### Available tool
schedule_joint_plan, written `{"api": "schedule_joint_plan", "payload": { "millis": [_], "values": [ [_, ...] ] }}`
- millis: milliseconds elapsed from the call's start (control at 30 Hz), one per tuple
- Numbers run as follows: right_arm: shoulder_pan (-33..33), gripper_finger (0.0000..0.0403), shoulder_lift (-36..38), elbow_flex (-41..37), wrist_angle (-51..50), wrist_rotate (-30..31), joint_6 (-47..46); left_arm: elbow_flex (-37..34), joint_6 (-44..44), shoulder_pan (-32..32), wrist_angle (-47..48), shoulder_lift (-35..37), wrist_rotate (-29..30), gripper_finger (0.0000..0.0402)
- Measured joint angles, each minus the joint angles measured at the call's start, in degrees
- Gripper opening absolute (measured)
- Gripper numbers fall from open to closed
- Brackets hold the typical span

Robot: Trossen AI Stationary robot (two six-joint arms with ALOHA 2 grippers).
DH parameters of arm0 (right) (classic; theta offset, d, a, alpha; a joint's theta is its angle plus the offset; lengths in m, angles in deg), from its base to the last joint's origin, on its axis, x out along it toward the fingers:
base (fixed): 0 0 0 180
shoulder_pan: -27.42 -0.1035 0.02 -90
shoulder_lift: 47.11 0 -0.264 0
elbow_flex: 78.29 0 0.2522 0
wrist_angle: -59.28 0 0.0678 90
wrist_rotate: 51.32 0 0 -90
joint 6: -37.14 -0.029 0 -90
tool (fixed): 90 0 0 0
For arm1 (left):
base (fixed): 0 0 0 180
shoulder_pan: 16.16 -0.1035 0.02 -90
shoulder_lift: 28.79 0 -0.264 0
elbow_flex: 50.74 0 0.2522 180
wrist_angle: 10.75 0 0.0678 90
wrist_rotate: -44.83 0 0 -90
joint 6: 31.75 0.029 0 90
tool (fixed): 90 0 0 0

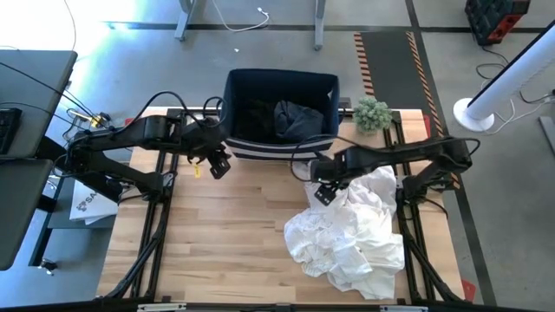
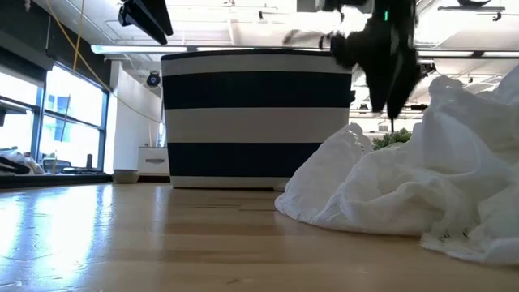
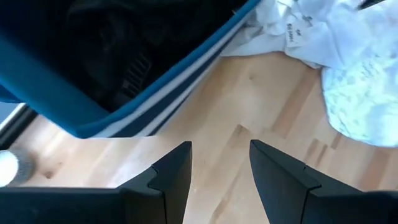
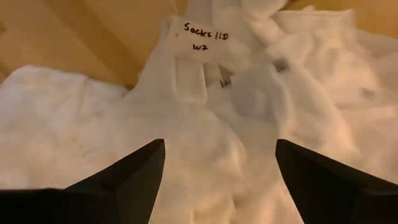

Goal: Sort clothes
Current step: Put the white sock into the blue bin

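Observation:
A heap of large white garments point(image 1: 351, 230) lies on the table's right half; it also shows in the low view point(image 2: 405, 186) and fills the right wrist view point(image 4: 236, 106). Dark garments point(image 1: 290, 120) lie inside the navy striped bin point(image 1: 279, 149) at the table's far edge. My right gripper point(image 1: 324, 192) is open and empty above the heap's far left part, fingers pointing down. My left gripper point(image 1: 218, 165) is open and empty just left of the bin's near left corner point(image 3: 93, 127), above bare wood.
A small green plant point(image 1: 372, 113) stands at the far right, beside the bin. A white label with handwriting point(image 4: 202, 38) lies on the white heap. Bare wooden table point(image 1: 225, 234) lies left of the heap and in front of the bin.

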Motion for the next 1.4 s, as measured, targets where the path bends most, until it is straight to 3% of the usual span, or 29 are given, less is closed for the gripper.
{"api": "schedule_joint_plan", "payload": {
  "millis": [67, 233, 400, 500, 633, 733, 867, 1100, 1267, 1400],
  "values": [
    [1.3, 0.0294, -0.9, -3.7, 5.2, 1.2, 0.6, 0.0, 0.0, 0.0, 0.0, 0.0, -1.1, 0.0158],
    [5.4, 0.0255, -1.8, -7.5, 6.2, 6.3, 1.9, 0.0, -0.7, 0.0, 0.0, 0.0, -4.2, 0.0158],
    [9.3, 0.0215, -1.8, -14.3, 13.5, -1.4, 6.8, 0.0, -3.2, 0.0, 0.0, 0.0, -3.9, 0.0158],
    [9.6, 0.0167, -1.5, -16.4, 13.3, -2.0, 7.0, 0.0, -4.9, 0.0, 0.0, 0.0, -3.9, 0.0158],
    [9.0, 0.0068, 1.1, -15.2, 11.9, -3.5, 9.8, 0.0, -6.6, 0.0, 0.0, 0.0, -3.7, 0.0158],
    [8.8, 0.0014, 3.9, -12.0, 10.7, -5.3, 13.4, 0.0, -7.0, 0.0, 0.0, 0.0, -3.4, 0.0158],
    [10.6, 0.0025, 7.1, -5.1, 5.2, -10.3, 16.6, 0.0, -7.0, 0.0, 0.0, 0.0, -3.0, 0.0158],
    [14.0, 0.0007, 9.8, 13.0, 3.5, -24.8, 18.8, 0.0, -7.0, 0.0, -0.1, 0.0, -2.1, 0.0158],
    [15.3, 0.0019, 9.2, 26.3, 12.2, -22.9, 18.8, 0.0, -7.0, 0.0, -0.2, 0.0, -2.1, 0.0158],
    [17.6, 0.0018, 7.3, 35.9, 22.7, -15.1, 19.1, 0.0, -7.0, 0.0, -0.4, 0.0, -2.1, 0.0158]
  ]
}}
